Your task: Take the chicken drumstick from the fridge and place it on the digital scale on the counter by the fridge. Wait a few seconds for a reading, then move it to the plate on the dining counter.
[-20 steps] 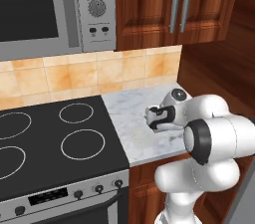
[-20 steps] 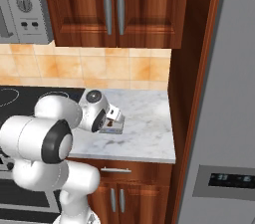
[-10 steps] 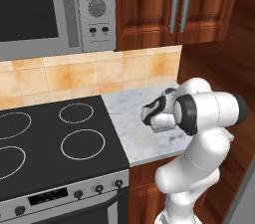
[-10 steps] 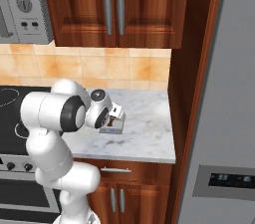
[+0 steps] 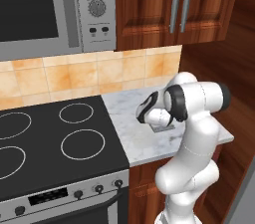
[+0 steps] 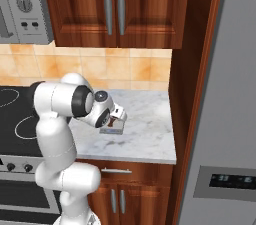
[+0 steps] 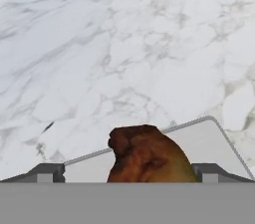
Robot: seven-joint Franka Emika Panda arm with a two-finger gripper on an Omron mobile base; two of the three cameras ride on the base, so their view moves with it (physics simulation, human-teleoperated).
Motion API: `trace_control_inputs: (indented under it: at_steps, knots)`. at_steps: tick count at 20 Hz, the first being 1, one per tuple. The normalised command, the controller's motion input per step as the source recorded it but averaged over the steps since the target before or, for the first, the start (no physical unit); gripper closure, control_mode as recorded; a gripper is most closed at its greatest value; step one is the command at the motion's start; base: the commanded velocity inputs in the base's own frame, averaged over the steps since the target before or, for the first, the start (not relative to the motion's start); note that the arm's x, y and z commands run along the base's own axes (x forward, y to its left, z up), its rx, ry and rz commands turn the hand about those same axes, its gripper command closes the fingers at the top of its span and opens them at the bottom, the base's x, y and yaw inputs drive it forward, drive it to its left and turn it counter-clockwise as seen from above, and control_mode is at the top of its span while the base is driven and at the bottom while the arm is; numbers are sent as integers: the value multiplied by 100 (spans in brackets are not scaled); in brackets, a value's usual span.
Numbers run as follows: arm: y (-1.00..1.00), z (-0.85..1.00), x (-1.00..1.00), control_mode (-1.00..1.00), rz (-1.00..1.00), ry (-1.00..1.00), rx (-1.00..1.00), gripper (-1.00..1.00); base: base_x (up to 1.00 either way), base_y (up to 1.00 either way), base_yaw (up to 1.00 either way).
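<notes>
The chicken drumstick (image 7: 147,156), a lumpy brown piece, lies on the flat grey digital scale (image 7: 211,141) on the marble counter (image 7: 149,44). My gripper (image 7: 128,173) is open just above it, with one dark fingertip (image 7: 47,173) well to its left and the other close on its right. From the base, the gripper (image 6: 118,118) hangs low over the scale (image 6: 112,130) in the middle of the short counter, and the drumstick is visible under the hand from the right. The grey fridge (image 6: 225,94) stands shut at the right. Seen from the left, the gripper (image 5: 148,113) covers most of the scale (image 5: 165,128).
A black stovetop (image 5: 50,138) adjoins the counter (image 5: 132,141) on the left, with a microwave (image 5: 45,9) above it. Wooden wall cabinets (image 6: 112,4) hang over the counter. A wooden panel (image 6: 192,84) separates counter and fridge.
The arm's elbow and forearm have swung up and round while the hand has stayed low over the scale. The jaws have stayed open.
</notes>
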Motion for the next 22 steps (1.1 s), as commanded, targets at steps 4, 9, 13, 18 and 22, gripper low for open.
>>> trace_control_inputs:
  at_steps: [4,9,13,18,22]
  knots:
    - [-1,-31,10,-100,0,0,0,100,0,0,0]
    - [0,-30,1,-100,0,0,0,100,0,0,0]
    - [0,-17,0,-100,0,0,0,100,0,0,0]
    - [0,62,-50,-100,-1,-9,0,100,0,0,0]
    - [0,100,-85,-100,0,-8,0,100,0,0,0]
